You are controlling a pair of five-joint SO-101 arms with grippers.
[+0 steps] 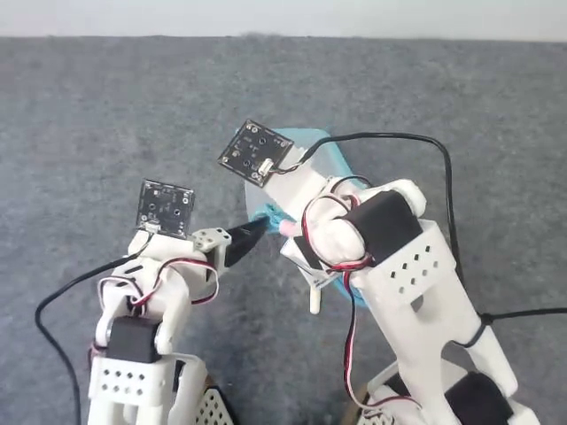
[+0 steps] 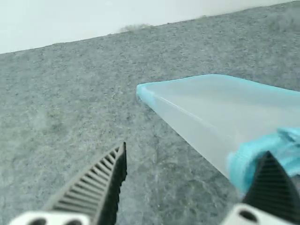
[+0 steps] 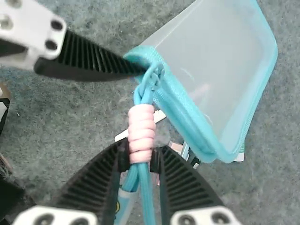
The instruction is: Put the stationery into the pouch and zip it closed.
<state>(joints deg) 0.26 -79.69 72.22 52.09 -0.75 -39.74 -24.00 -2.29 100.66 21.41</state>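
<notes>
Clamping the jaws of the right gripper (image 3: 140,151) on the pink zip pull (image 3: 141,126) of a seemingly soft, light pouch (image 3: 220,70) held up off the counter (image 1: 106,106), holding the jaws of the left gripper (image 2: 194,150) apart at its corner.

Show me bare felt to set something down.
Bare grey felt mat lies between the white wall and the left arm, and right of the black cable. Crowded centre: left hand and right hand meet at the zipper end of the translucent turquoise pouch.
</notes>
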